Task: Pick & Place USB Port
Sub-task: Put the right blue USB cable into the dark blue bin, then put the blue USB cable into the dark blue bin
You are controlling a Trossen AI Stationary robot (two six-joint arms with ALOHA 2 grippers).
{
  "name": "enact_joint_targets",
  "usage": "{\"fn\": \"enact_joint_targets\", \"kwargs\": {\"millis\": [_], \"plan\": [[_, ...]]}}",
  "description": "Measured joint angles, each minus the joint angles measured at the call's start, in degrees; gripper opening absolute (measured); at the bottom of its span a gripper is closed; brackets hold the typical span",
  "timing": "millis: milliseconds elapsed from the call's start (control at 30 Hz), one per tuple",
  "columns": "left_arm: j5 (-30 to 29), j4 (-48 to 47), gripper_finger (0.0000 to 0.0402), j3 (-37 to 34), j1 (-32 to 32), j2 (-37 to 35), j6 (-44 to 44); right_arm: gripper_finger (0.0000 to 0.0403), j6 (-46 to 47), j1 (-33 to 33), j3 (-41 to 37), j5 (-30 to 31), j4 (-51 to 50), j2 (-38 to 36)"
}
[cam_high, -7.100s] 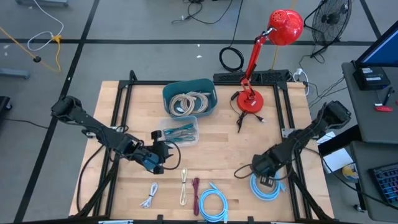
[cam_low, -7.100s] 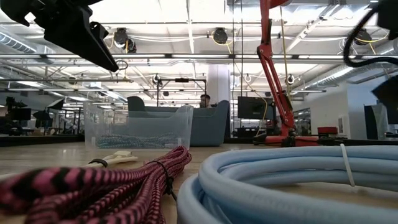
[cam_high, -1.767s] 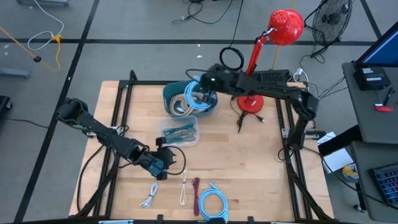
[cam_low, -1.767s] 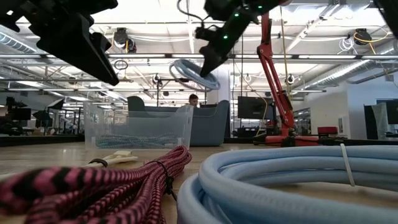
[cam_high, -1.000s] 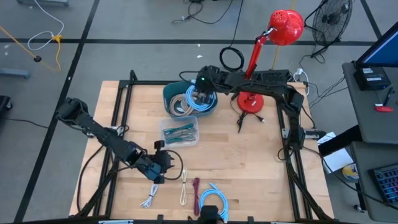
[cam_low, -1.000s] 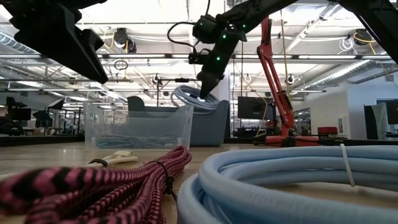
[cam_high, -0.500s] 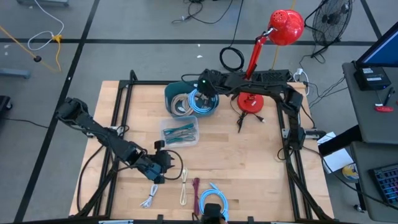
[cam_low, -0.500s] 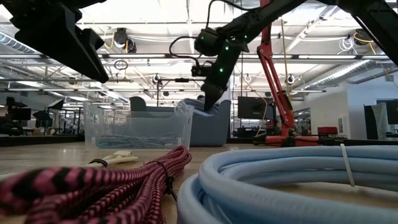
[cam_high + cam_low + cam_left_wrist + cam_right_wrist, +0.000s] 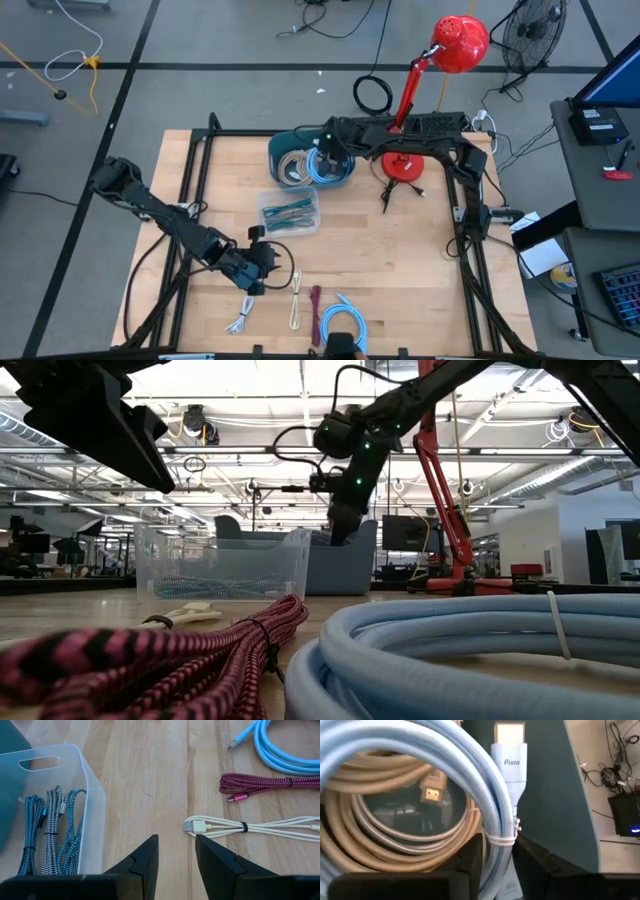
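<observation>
My right gripper reaches into the teal bin at the table's far middle and is opening around a light blue cable coil. In the right wrist view the coil lies over a beige cable coil, and its plug points away from the fingers. My left gripper is open and holds nothing. It hovers near the table's middle, between the clear bin and a white USB cable. My right gripper is opening around the light blue coil at the white tie that binds the strands, just behind the plug. It comes from above, slanting down into the bin. The coil rests on the beige coil inside the bin.
The clear bin with braided cables stands mid-table. A second white cable, a magenta cable and another blue coil lie along the near edge. A red desk lamp stands right of the teal bin.
My right gripper has come down into the teal bin with the light blue coil. The coil hung above the bin's rim a second ago and now lies inside, on the beige coil.
</observation>
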Motion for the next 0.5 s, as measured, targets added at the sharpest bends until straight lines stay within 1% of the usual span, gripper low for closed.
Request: {"fn": "enact_joint_targets", "kwargs": {"millis": [200, 400, 500], "plan": [[0.0, -0.07, 0.0133, 0.0, 0.0, 0.0, 0.07, 0.0143, 0.09, 1.47, 0.99, 0.33, 0.06, 0.0], [0.0, -0.08, 0.0133, 0.0, 0.0, 0.0, 0.07, 0.0164, -1.27, 4.37, 4.57, 8.22, -0.29, -0.52], [0.0, -0.09, 0.0133, 0.0, 0.0, 0.0, 0.12, 0.0166, -1.24, 6.63, 6.5, 8.9, -0.54, -2.7]]}}
